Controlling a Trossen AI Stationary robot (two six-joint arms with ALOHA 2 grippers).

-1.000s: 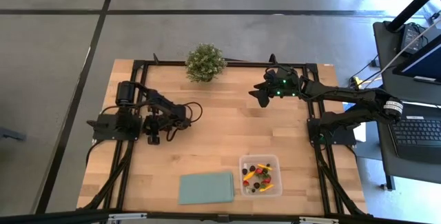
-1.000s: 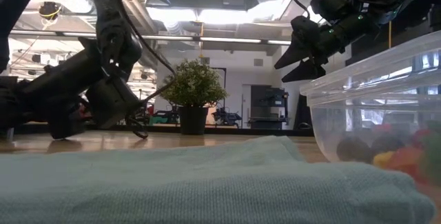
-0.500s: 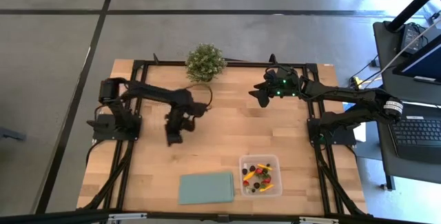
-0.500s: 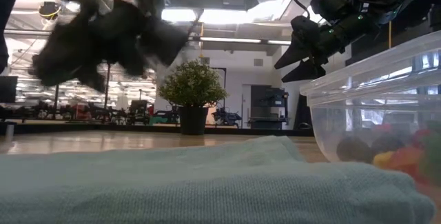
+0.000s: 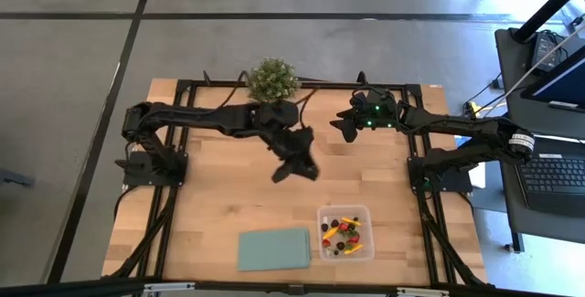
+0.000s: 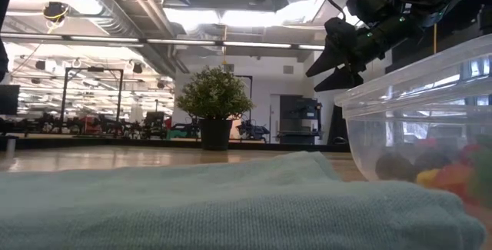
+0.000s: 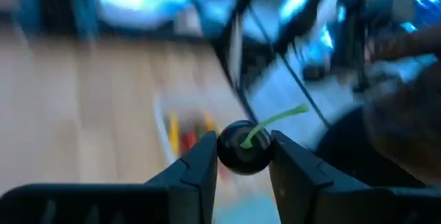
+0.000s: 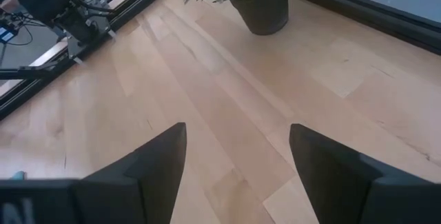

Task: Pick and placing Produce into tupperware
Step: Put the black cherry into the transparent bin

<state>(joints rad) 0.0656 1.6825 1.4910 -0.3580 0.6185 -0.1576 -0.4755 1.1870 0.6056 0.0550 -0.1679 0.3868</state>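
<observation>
My left gripper is stretched out over the middle of the table, up off the surface, and is shut on a dark round berry with a green stem. The clear tupperware stands near the table's near edge, right of centre, with red, dark and yellow-orange produce lying in it; the low view shows its wall close up. My right gripper waits open above the far right part of the table, its fingers spread wide. My left gripper pinches the dark berry's round body between its two fingertips, one on each side. The green stem sticks out free beyond the fingers. The berry is lifted clear of the table.
A bushy potted plant stands at the far edge. A flat pale-green cloth lies at the near edge, left of the tupperware. Bare wood lies between them. A desk with a laptop stands off the table's right side.
My left arm has swung out fast from the left side of the table toward the centre and right, rising out of the low view, and now reaches toward the tupperware. My right arm has kept still.
</observation>
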